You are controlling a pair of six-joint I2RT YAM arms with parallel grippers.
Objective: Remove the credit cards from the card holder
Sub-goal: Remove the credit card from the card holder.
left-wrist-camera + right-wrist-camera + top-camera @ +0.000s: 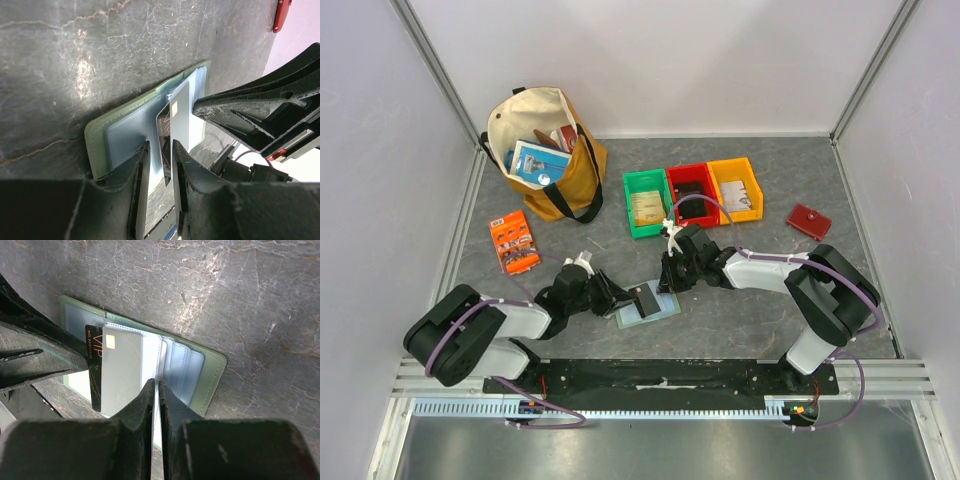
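The pale sage-green card holder (pixel 663 311) lies open on the table between both arms. It also shows in the left wrist view (pixel 100 135) and the right wrist view (pixel 212 370). A black VIP card (pixel 93 372) sticks out of its blue pockets, lifted at an angle (pixel 646 297). My left gripper (pixel 623 297) is closed to a narrow gap on this card (pixel 163 127) at its edge. My right gripper (pixel 670 280) is shut on a thin pale inner leaf of the card holder (pixel 156 387).
A yellow tote bag (pixel 545 150) with items stands at the back left, and an orange packet (pixel 514 241) lies in front of it. Green (pixel 645 200), red (pixel 691 190) and yellow (pixel 736 187) bins sit behind the holder. A small red wallet (pixel 809 220) lies at the right.
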